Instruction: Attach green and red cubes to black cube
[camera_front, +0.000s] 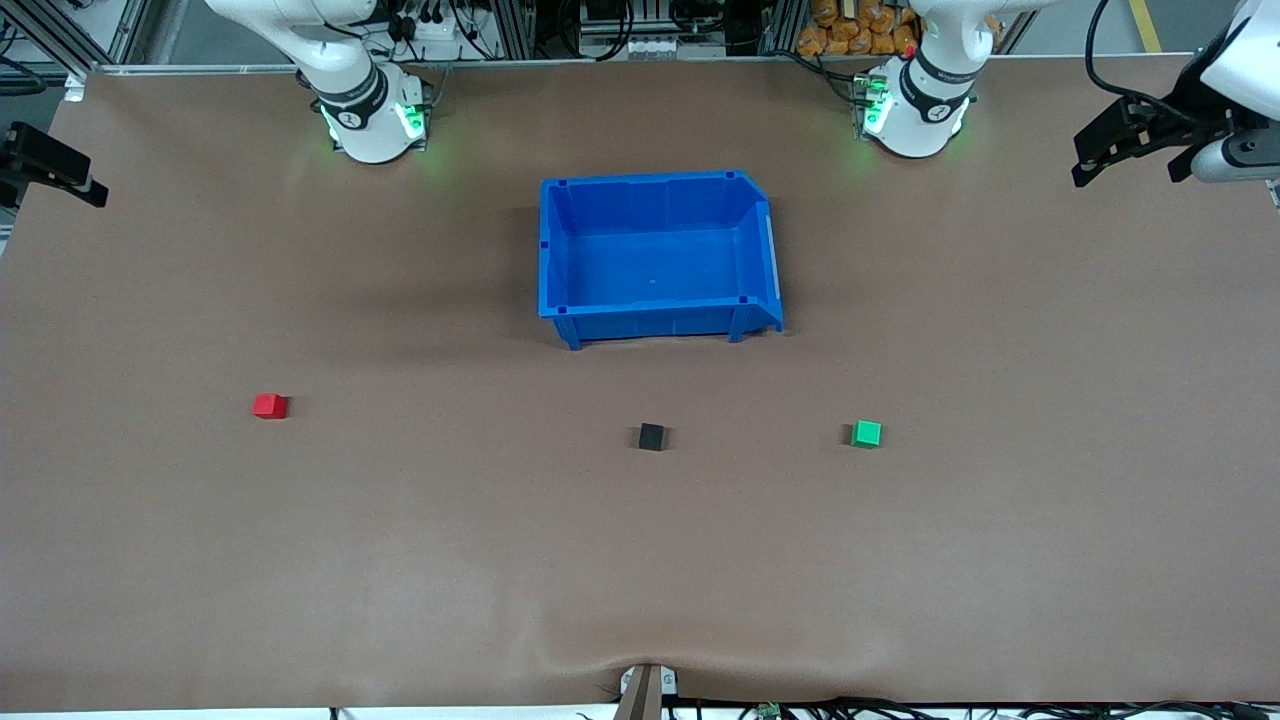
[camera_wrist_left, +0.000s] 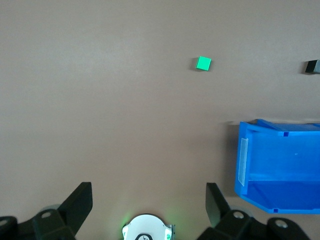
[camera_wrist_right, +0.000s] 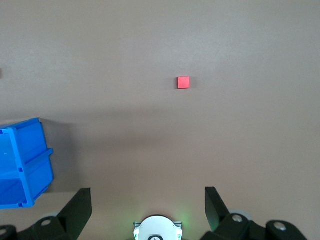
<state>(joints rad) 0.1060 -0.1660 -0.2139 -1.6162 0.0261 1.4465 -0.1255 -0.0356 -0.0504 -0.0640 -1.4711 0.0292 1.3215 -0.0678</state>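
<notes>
The red cube (camera_front: 269, 405) lies on the brown table toward the right arm's end. The black cube (camera_front: 651, 436) lies near the middle, nearer the front camera than the blue bin. The green cube (camera_front: 866, 433) lies beside it, toward the left arm's end. My left gripper (camera_front: 1100, 155) is raised over its end of the table, open and empty (camera_wrist_left: 149, 192). Its wrist view shows the green cube (camera_wrist_left: 203, 63) and the black cube (camera_wrist_left: 312, 66). My right gripper (camera_front: 75, 180) is raised over its own end, open and empty (camera_wrist_right: 148, 197). Its wrist view shows the red cube (camera_wrist_right: 183, 82).
An empty blue bin (camera_front: 655, 185) stands at mid-table between the arm bases and the cubes; it also shows in the left wrist view (camera_wrist_left: 243, 160) and the right wrist view (camera_wrist_right: 30, 165). The three cubes lie well apart from each other.
</notes>
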